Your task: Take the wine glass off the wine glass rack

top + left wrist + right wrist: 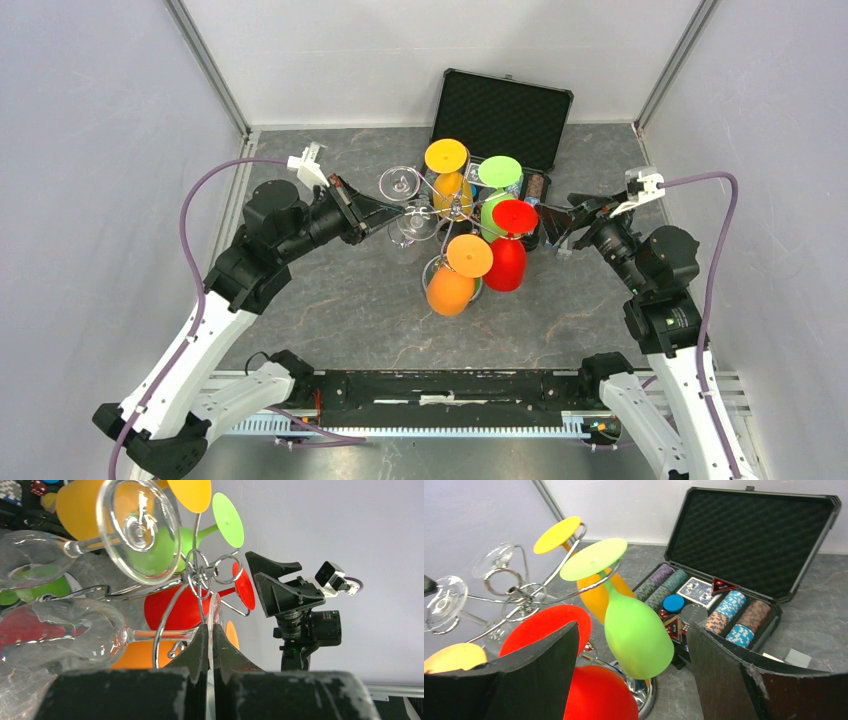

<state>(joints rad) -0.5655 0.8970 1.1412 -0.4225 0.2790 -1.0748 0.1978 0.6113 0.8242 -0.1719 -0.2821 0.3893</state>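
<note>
Tabletop (330, 300): grey stone-patterned surface that carries everything; both arm bases sit at the bottom edge of the overhead view.

Black case (505, 110): open at upper centre, lid propped back, just behind the rack. It plays no part in the task.

Wine glass rack (200, 572): stands at centre frame overhead. Its curled wire arms fan out from a central post. Each glass hangs bowl-down with the stem in a loop and the foot resting on top, so I judge a glass must slide outward along its loop before it comes free.

Left claw (210, 630): reaches in from the left of the overhead view. Its fingers are drawn almost together, and the thin edge of a clear foot runs into the slit between them. It appears clamped on that foot, which would give it a firm hold for drawing the glass outward.

Right claw (633, 627): spread wide and holding nothing. It hovers just beside the red glass (507, 262) on the rack's right, probably ready to steady the stand.

Wine glass (65, 635): clear, on the rack's left side, bowl at lower left of the left wrist view, with its stem in the wire. It is not yet off the rack.

Other glasses: a second clear glass (140, 530) hangs close above it, so collision is a risk. The green (498, 171), yellow-footed (445, 156) and orange (450, 290) glasses hang untouched.

Poker chips (736, 625): stacked in rows in the case.
</note>
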